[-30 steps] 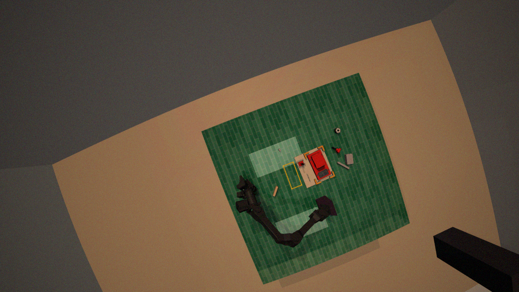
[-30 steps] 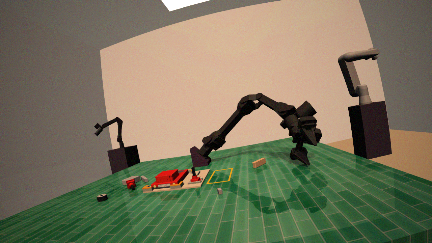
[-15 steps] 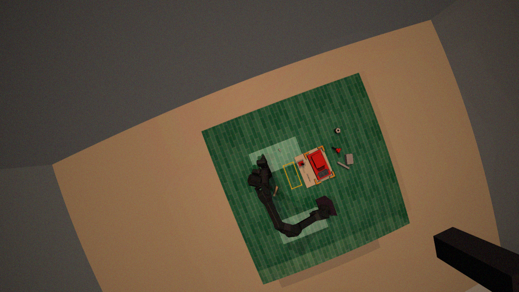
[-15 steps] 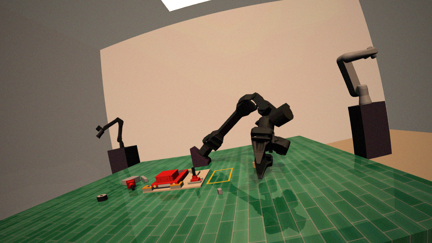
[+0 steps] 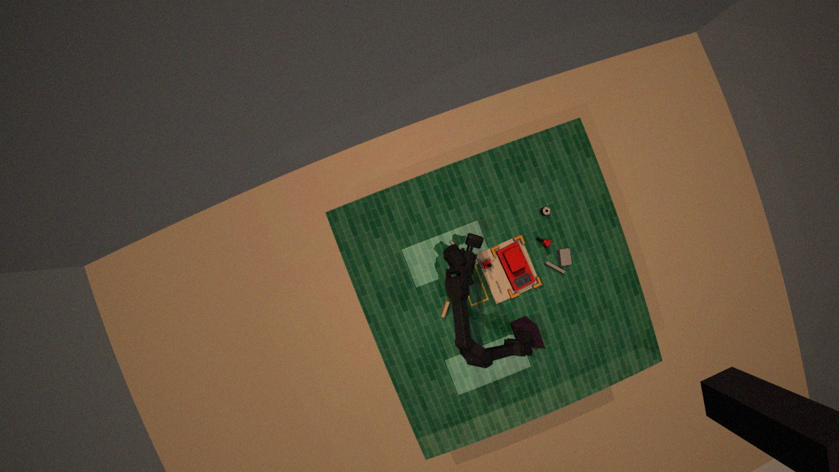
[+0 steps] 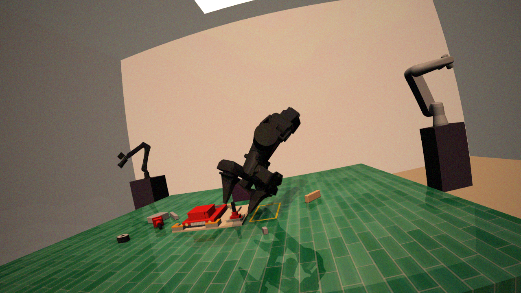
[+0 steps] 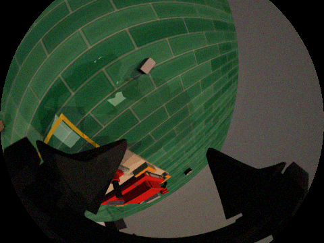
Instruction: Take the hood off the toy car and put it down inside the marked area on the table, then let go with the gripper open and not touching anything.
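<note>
The toy car (image 5: pixel 510 246) (image 6: pixel 215 217) is red and sits on a beige board (image 5: pixel 498 276) (image 6: pixel 204 230) between orange and grey corner pieces. Its hood, a raised red box (image 5: pixel 516 258) (image 6: pixel 201 212) (image 7: pixel 143 190), is on the car. The marked area, a yellow outline (image 5: pixel 480 302) (image 6: pixel 263 219) (image 7: pixel 53 128), lies beside the board with no hood in it. My gripper (image 6: pixel 238 206) (image 7: pixel 169 148) is open and empty, tilted low near the board's edge on the marked area's side. It is beside the hood, not around it. Contact with the board cannot be told.
A red piece with an upright black post (image 5: pixel 486 264) (image 6: pixel 235 215) stands on the board close to my fingers. A tan block (image 5: pixel 445 309) (image 6: pixel 312 196) and a small grey block (image 6: pixel 265 230) (image 7: pixel 147 65) lie near the outline. A wheel (image 5: pixel 546 210) (image 6: pixel 123 238) lies beyond the car.
</note>
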### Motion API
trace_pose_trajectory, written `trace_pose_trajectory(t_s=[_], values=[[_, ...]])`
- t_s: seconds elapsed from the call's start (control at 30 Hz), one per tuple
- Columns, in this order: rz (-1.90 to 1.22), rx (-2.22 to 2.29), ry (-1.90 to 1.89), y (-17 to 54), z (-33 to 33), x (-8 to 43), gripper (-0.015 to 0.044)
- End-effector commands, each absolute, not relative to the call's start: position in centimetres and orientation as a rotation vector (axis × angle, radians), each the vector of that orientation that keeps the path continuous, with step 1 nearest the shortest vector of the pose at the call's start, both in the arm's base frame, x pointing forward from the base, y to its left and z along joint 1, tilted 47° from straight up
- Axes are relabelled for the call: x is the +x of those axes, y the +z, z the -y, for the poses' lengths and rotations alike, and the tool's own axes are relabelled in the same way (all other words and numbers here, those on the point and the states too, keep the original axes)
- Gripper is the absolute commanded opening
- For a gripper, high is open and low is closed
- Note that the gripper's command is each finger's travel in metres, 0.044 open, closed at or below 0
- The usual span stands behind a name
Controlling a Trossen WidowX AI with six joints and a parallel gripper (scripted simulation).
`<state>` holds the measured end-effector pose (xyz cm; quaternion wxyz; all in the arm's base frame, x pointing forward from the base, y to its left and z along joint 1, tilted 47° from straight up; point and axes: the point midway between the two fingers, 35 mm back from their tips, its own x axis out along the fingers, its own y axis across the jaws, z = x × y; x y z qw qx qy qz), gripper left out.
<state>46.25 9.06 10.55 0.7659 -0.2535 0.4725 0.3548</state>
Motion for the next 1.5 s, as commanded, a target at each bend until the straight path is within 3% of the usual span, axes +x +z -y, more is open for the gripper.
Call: trace_pose_trajectory(t_s=[0.0, 0.57, 1.47], values=[[-1.138, -0.43, 0.783, 7.8, -5.7, 45.3, 0.044], [-1.482, 0.487, 0.768, 0.5, 7.7, 36.2, 0.044], [-1.483, 0.499, 0.767, -0.4, 6.9, 35.8, 0.044]])
